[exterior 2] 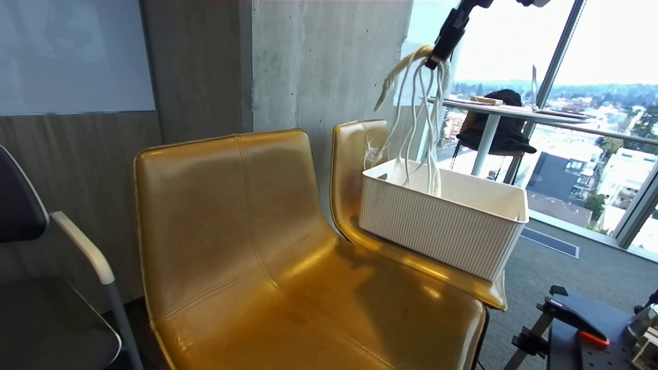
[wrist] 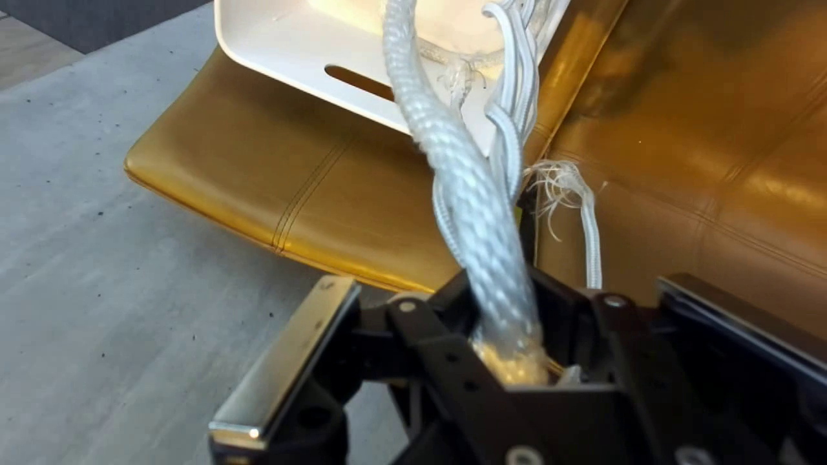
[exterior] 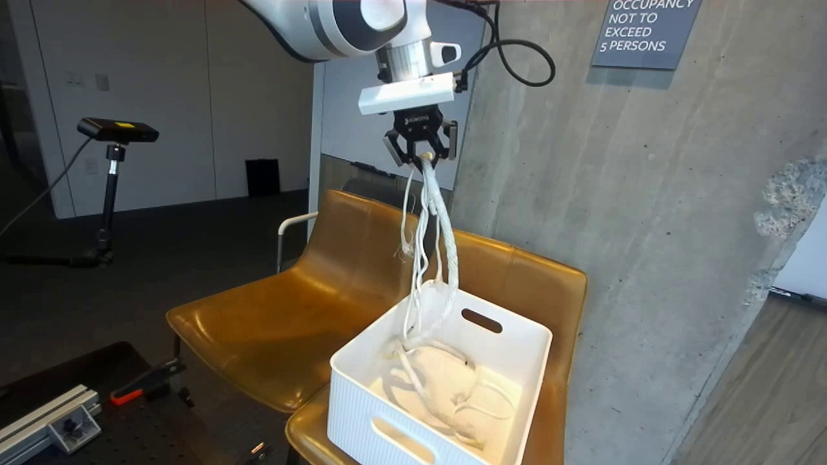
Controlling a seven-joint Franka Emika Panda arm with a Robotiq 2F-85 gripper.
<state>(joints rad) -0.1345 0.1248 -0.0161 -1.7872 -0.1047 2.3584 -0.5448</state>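
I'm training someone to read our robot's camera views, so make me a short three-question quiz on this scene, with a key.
1. Multiple choice: what does the gripper hold?
A) a clamp
B) white rope
C) a black cable

2. True or false: the white bin stands on the floor.

3. Short answer: does any of the rope hang down inside the bin?

Key:
1. B
2. False; it stands on a tan chair.
3. Yes, part of it does, as both exterior views show.
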